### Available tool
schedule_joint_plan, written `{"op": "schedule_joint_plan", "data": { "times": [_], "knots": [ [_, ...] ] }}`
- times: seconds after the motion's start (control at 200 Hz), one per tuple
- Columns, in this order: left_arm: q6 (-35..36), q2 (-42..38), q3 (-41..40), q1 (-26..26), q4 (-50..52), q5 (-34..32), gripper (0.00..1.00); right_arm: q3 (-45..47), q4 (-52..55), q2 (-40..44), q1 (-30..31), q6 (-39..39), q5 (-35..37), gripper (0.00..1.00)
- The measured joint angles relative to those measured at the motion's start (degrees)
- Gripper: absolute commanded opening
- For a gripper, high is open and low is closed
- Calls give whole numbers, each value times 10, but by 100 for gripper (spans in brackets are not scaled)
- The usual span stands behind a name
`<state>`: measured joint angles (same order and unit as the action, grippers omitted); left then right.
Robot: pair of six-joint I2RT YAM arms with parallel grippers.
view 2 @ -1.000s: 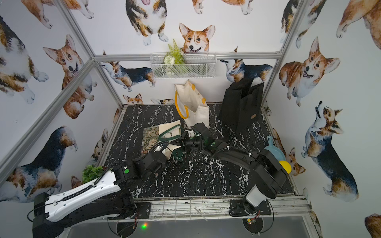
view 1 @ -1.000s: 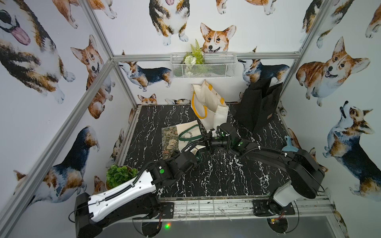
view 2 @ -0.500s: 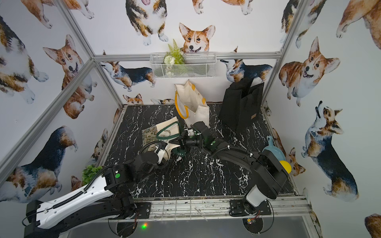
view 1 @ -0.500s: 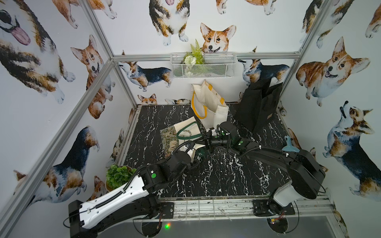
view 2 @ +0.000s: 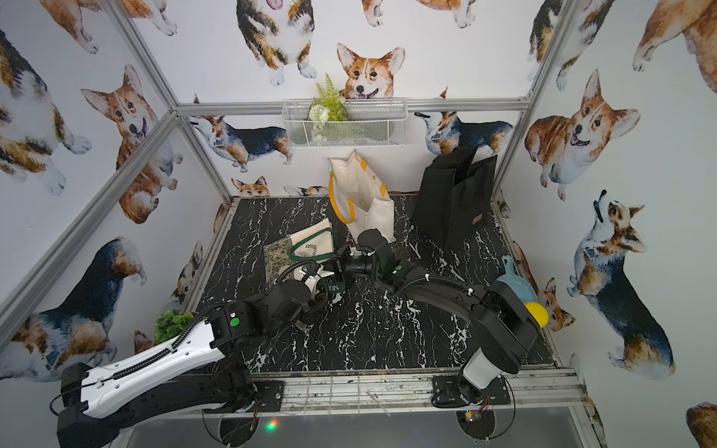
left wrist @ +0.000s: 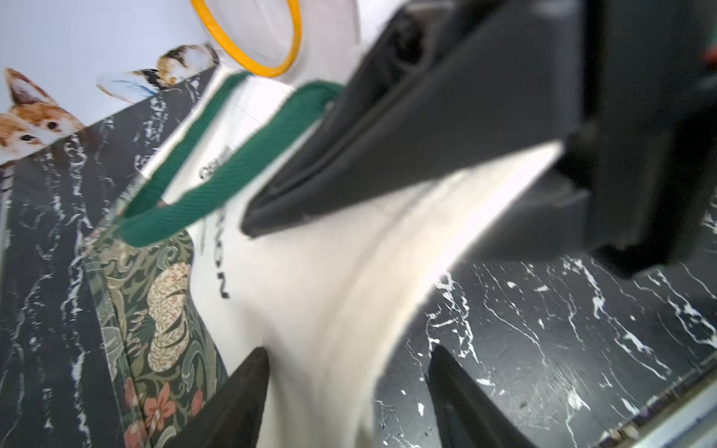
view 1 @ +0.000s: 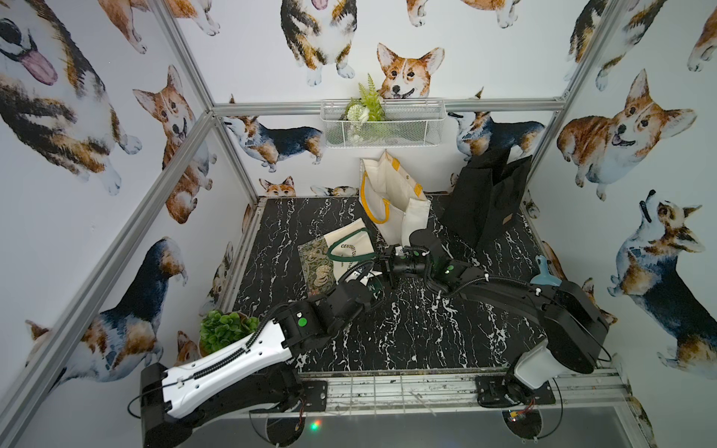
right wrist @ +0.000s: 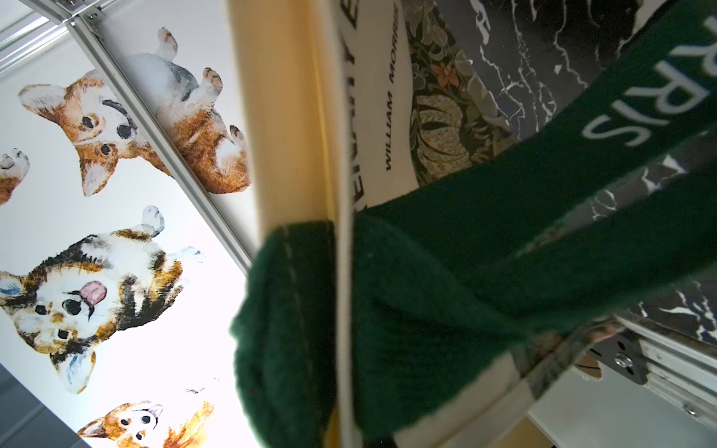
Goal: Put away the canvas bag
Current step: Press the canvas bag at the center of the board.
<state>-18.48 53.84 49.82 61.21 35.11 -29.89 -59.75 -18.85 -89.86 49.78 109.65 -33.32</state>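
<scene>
The canvas bag (view 1: 349,242) (view 2: 312,242) is white with green handles and a floral panel. It lies mid-table, its near end lifted. My right gripper (view 1: 382,267) (view 2: 336,267) is shut on that raised edge, where a green handle (right wrist: 446,271) is sewn on. The fingertips are hidden behind the cloth in the right wrist view. My left gripper (left wrist: 348,351) (view 1: 362,285) is open. Its two black fingers straddle a hanging fold of the bag's white fabric (left wrist: 310,294) just below the right gripper's body (left wrist: 446,128); the fold lies against one finger and stands clear of the other.
A cream tote with yellow handles (view 1: 392,198) and a black bag (view 1: 485,201) stand at the back. A wire basket (view 1: 382,124) hangs on the back wall. A potted plant (view 1: 225,329) sits front left. A blue scoop (view 1: 543,273) and a yellow ball (view 2: 537,312) lie at the right.
My left arm has swung slightly left and back again, its jaws staying by the bag's near end. The right gripper has kept its hold in the same place.
</scene>
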Motion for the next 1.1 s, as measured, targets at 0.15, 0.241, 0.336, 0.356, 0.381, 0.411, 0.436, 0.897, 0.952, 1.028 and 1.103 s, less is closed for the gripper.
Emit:
{"op": "schedule_joint_plan", "data": {
  "times": [0.15, 0.241, 0.336, 0.356, 0.381, 0.411, 0.436, 0.897, 0.952, 1.028, 1.103],
  "knots": [
    [-19, -22, 0, 0, 38, -42, 39, 2, 0, 8, -1, 6, -6, 0],
    [-26, -34, 0, 1, 46, -45, 32, 9, 0, 14, -5, 8, -12, 0],
    [-27, -37, 3, 2, 47, -43, 29, 17, 10, 27, -11, 2, -17, 0],
    [-27, -37, 4, 2, 47, -41, 28, 18, 15, 29, -12, 0, -18, 0],
    [-27, -37, 6, 2, 47, -38, 26, 20, 23, 34, -15, -5, -19, 0],
    [-27, -37, 7, 2, 48, -34, 24, 21, 37, 42, -18, -12, -20, 0],
    [-27, -37, 8, 2, 47, -31, 20, 23, 42, 45, -19, -16, -21, 0],
    [-26, -32, -4, 3, 49, 31, 0, 44, 178, 100, -45, -141, -65, 23],
    [-27, -30, -4, 3, 52, 31, 0, 44, 186, 102, -45, -152, -71, 23],
    [-27, -27, -4, 3, 53, 32, 0, 47, 192, 108, -45, -161, -73, 24],
    [-27, -23, -4, 3, 53, 33, 0, 48, 200, 114, -43, -165, -72, 24]
  ]
}}
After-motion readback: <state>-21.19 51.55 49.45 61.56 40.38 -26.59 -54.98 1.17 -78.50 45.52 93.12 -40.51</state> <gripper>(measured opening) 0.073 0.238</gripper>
